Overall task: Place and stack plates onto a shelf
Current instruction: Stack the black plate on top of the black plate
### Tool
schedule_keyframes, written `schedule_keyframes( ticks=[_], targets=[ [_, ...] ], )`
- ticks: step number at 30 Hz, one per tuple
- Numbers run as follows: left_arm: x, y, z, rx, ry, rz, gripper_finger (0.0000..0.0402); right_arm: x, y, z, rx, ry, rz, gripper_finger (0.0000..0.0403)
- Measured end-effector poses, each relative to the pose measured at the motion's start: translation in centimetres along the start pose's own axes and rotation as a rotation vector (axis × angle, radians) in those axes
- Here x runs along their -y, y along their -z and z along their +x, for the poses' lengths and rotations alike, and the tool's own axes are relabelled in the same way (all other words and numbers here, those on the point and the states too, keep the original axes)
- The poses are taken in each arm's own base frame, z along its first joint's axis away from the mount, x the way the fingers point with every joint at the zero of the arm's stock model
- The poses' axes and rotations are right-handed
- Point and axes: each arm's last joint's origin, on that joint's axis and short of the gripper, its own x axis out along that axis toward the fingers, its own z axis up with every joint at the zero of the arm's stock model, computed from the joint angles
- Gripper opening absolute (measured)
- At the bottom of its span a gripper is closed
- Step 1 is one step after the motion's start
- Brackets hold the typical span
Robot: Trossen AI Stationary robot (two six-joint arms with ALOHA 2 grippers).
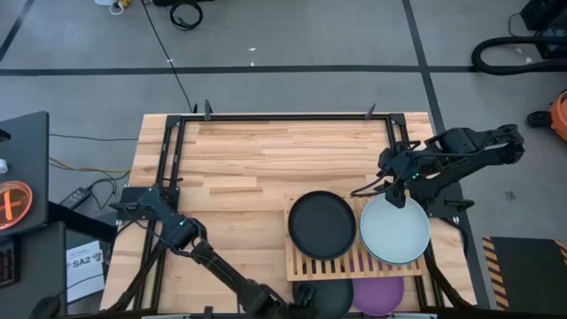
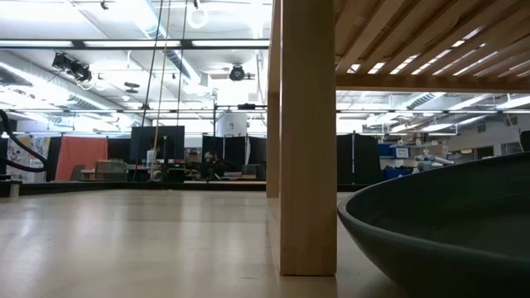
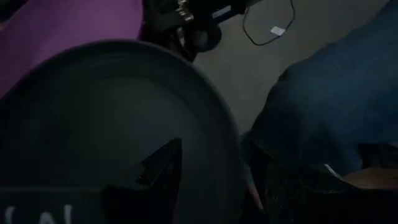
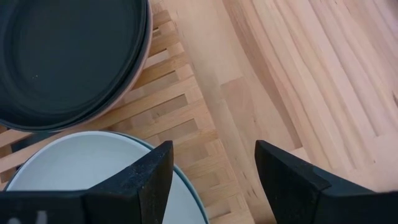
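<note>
The slatted wooden shelf (image 1: 354, 266) stands at the table's near right. On it lie a black plate (image 1: 322, 224), with a pink rim (image 4: 147, 56) showing under it, and a pale blue-grey plate (image 1: 395, 230), with a teal rim (image 4: 194, 198) showing under it. At the table's near edge lie a dark plate (image 1: 335, 297) and a purple plate (image 1: 381, 295). My left gripper (image 1: 301, 297) is open at the dark plate's rim (image 3: 227, 134), one finger (image 3: 161, 165) over the plate and the other beyond the rim. My right gripper (image 4: 214, 168) hangs open above the pale plate. My left gripper stands open astride the dark plate's rim (image 3: 231, 149), slanting down from the table's left. Whether either finger touches the plate, I cannot tell. The plate lies flat on the table.
The shelf's wooden leg (image 2: 306, 141) stands just beside the dark plate (image 2: 447, 215) in the low view. Blue cloth (image 3: 336, 87) shows beyond the table's near edge. Bare table top (image 1: 248, 159) spreads to the left and far side.
</note>
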Motion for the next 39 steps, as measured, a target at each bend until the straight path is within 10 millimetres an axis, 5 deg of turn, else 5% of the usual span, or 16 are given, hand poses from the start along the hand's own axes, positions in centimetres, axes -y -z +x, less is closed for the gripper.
schedule_keyframes(
  ticks=[39],
  targets=[
    [0.3, 0.8, 1.2, -0.005, 0.088, 0.089, 0.0192, 0.0, 0.0, 0.0, -0.002, -0.003, -0.003, 0.0232]
  ],
)
